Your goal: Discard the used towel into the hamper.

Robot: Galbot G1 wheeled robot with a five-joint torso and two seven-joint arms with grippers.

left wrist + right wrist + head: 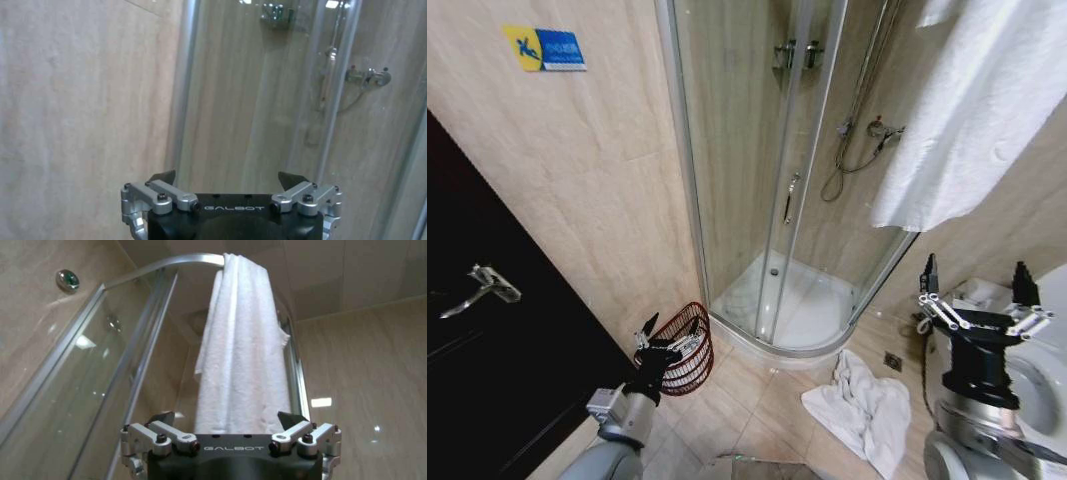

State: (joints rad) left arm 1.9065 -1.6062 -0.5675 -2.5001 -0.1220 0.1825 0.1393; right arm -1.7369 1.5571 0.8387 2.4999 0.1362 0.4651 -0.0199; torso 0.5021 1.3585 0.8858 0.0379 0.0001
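The left gripper (655, 338) is hovering spread at lower left, partly hiding the hamper (689, 347) behind it. The right gripper (975, 283) is gaping at lower right — the used towel (860, 408) is lying crumpled on the floor at bottom centre, its lower edge cut off.

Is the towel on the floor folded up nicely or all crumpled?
Crumpled. The white towel lies in a loose, wrinkled heap on the floor tiles beside the shower tray, not folded, and outside the hamper.

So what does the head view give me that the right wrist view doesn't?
Head view alone: the hamper by the wall, a crumpled towel on the floor tiles, the left gripper open near the hamper. Right wrist view alone: the curved top rail of the shower. Both: the hanging towel and the open right gripper.
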